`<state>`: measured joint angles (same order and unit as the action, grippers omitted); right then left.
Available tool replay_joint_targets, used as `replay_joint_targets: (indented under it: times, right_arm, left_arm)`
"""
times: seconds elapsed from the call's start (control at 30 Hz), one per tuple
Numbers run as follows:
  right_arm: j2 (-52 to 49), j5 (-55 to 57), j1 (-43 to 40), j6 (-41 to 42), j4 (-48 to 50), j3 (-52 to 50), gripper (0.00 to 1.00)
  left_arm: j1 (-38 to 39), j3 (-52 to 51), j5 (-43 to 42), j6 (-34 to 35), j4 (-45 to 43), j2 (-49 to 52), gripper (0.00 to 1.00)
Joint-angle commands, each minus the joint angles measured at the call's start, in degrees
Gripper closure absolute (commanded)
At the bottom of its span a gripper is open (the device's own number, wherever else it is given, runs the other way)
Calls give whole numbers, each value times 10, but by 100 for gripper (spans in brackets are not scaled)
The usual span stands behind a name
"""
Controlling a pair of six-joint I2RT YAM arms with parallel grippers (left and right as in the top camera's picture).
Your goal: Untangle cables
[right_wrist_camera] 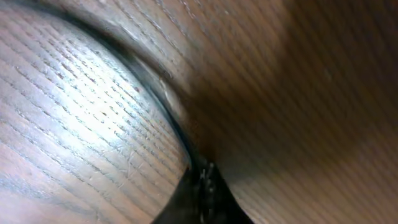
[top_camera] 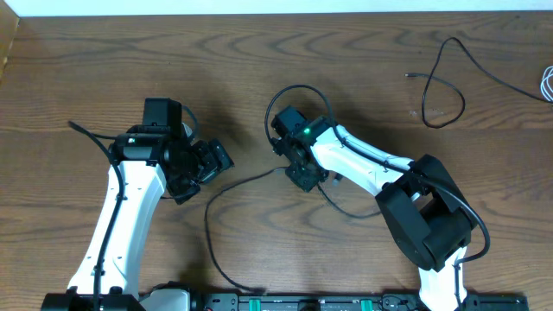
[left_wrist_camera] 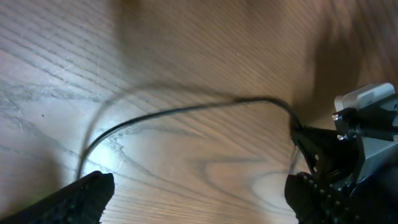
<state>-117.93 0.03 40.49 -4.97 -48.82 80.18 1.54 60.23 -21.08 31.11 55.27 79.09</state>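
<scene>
Two tools: left tool (left_wrist_camera: 196,190) spread wide, empty; right tool (right_wrist_camera: 202,180) tight on black cable (left_wrist_camera: 186,111).

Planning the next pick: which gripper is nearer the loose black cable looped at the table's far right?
Right. The right gripper sits left of the looped cable, mid-table; the left gripper is farther left still.

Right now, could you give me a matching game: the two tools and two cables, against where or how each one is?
Column one:
1. left tool
2. right tool
3. white cable
4. far black cable

Column two:
a. cut off at the far right edge of the overhead view
b. open, holding nothing
c. shut on the middle black cable
d. looped, lying loose at upper right

Pairs: 1-b, 2-c, 3-a, 4-d
</scene>
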Motion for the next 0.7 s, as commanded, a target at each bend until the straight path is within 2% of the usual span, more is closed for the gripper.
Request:
replay_joint_targets:
  times: [0.0, 0.2, 0.5, 0.67]
  right_arm:
    - [24, -6, -11, 13, -7, -2, 99]
    - [181, 9, -59, 26, -6, -2, 99]
    - [443, 171, -156, 113, -22, -2, 99]
    - [533, 237, -233, 130, -29, -3, 99]
  left_arm:
    - [-2, -7, -3, 0, 2, 2, 7]
    - [-2, -7, -2, 0, 2, 2, 7]
    - [-2, -7, -3, 0, 2, 2, 7]
    - [-2, -7, -3, 0, 2, 2, 7]
